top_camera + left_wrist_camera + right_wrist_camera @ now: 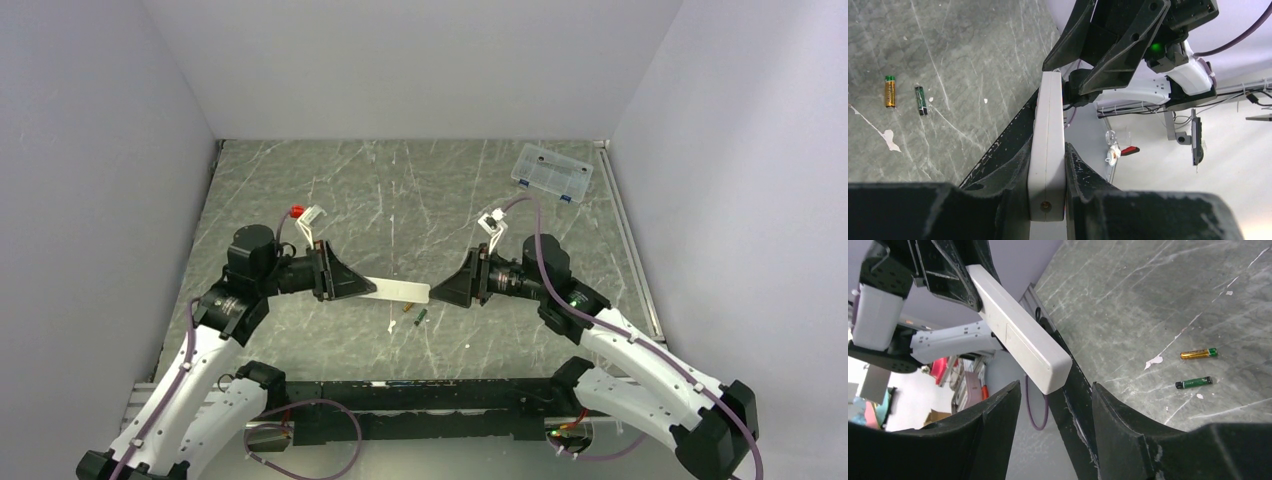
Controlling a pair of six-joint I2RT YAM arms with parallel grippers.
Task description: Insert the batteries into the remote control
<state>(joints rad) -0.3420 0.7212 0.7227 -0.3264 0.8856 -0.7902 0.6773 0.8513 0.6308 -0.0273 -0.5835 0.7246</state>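
Note:
My left gripper [365,288] is shut on the remote control [400,291], a slim white bar held level above the table with its free end pointing right. In the left wrist view the remote [1048,150] is clamped between both fingers. My right gripper [445,292] is open and empty. In the right wrist view the remote's free end [1054,371] is at the mouth of my right gripper [1055,400], touching neither finger. The gold battery [405,309] and the dark green battery [421,317] lie on the table below; the right wrist view shows gold [1199,354] and green [1194,382].
A small white sliver [391,326] lies on the table left of the batteries. A clear compartment box [551,172] stands at the back right corner. White walls close in the table on three sides.

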